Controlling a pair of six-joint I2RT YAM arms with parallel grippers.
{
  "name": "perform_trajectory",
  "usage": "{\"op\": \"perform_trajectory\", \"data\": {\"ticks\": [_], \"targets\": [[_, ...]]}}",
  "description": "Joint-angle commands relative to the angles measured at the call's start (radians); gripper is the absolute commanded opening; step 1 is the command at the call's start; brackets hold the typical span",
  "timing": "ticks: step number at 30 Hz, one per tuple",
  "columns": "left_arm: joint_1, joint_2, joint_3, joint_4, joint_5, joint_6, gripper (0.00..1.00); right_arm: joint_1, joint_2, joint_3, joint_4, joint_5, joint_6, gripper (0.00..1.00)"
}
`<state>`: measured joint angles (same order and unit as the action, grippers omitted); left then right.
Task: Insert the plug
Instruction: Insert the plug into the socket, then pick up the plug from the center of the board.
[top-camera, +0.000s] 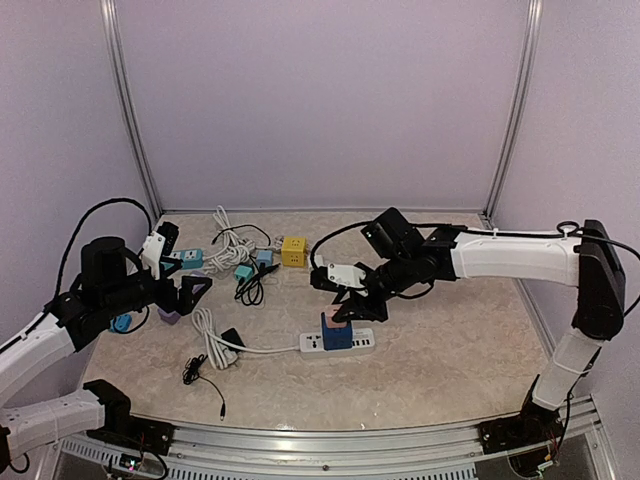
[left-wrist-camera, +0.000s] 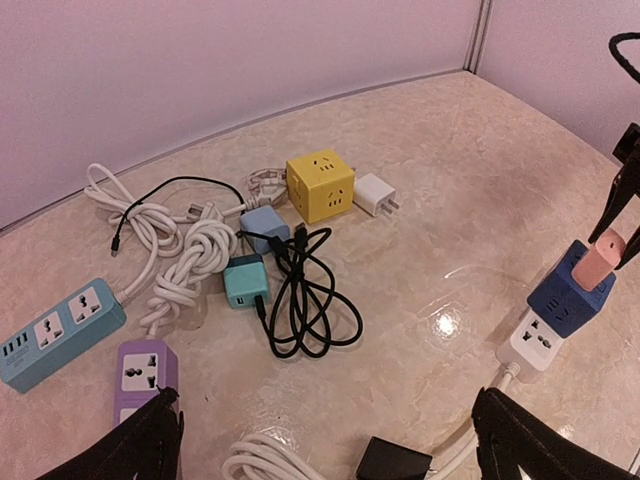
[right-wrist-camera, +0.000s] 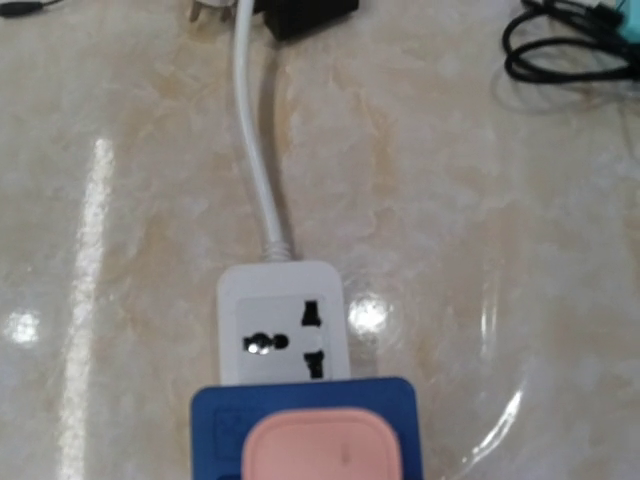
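Observation:
A pink plug (top-camera: 334, 318) (right-wrist-camera: 325, 450) (left-wrist-camera: 598, 263) sits on top of a dark blue cube adapter (top-camera: 337, 335) (right-wrist-camera: 300, 420) (left-wrist-camera: 568, 297). The cube stands on a white power strip (top-camera: 352, 342) (right-wrist-camera: 283, 320) (left-wrist-camera: 535, 345) lying mid-table. My right gripper (top-camera: 345, 310) reaches down from the right and is shut on the pink plug. Its fingers do not show in the right wrist view. My left gripper (top-camera: 190, 292) (left-wrist-camera: 330, 450) hovers at the left, open and holding nothing, well apart from the strip.
At the back left lie a yellow socket cube (top-camera: 293, 251) (left-wrist-camera: 320, 185), a white charger (left-wrist-camera: 376, 193), a teal power strip (left-wrist-camera: 60, 332), a purple adapter (left-wrist-camera: 147, 368), a teal charger (left-wrist-camera: 245, 280), coiled white cord (left-wrist-camera: 185, 260) and black cable (left-wrist-camera: 305, 300). A black adapter (left-wrist-camera: 395, 462) lies by the strip's cord.

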<state>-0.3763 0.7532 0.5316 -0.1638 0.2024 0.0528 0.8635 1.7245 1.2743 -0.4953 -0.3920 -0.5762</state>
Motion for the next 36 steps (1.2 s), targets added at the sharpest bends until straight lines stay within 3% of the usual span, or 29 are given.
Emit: {"op": "perform_trajectory", "data": {"ticks": [1,7,8,12,13,17,23,27,29,31,33,36], "targets": [[0.008,-0.001,0.025,0.015,0.016,0.013,0.99,0.018,0.041,-0.149,-0.041,0.116,0.014,0.00],[0.007,0.000,0.025,0.020,0.019,0.013,0.99,0.017,0.046,-0.146,-0.081,0.149,0.033,0.00],[0.007,0.000,0.026,0.021,0.019,0.012,0.99,0.017,0.047,-0.125,-0.084,0.151,0.048,0.04],[0.008,-0.002,0.034,0.015,0.015,0.013,0.99,0.017,0.025,-0.002,-0.091,0.125,0.148,0.69],[0.007,-0.002,0.036,0.015,0.013,0.012,0.99,0.017,0.011,0.030,-0.082,0.121,0.173,0.97],[0.008,-0.011,0.040,0.002,0.011,0.013,0.99,0.020,-0.083,0.101,-0.002,0.041,0.247,1.00],[0.008,-0.031,0.050,-0.019,-0.013,0.048,0.99,0.018,-0.271,0.072,0.133,-0.183,0.331,1.00],[0.008,-0.004,0.117,-0.103,-0.112,0.166,0.99,-0.034,-0.366,0.052,0.226,0.053,0.768,1.00],[0.007,0.053,0.187,-0.183,-0.144,0.223,0.99,-0.069,-0.342,0.090,0.096,0.276,0.950,0.99],[0.007,0.135,0.303,-0.321,-0.173,0.278,0.99,-0.075,-0.302,0.131,-0.053,0.462,1.010,0.96],[0.007,0.273,0.469,-0.516,-0.187,0.321,0.96,-0.075,-0.291,0.110,-0.100,0.552,1.021,0.95],[-0.003,0.563,0.794,-0.872,-0.146,0.405,0.79,-0.073,-0.307,0.041,-0.094,0.627,1.035,0.95]]}}
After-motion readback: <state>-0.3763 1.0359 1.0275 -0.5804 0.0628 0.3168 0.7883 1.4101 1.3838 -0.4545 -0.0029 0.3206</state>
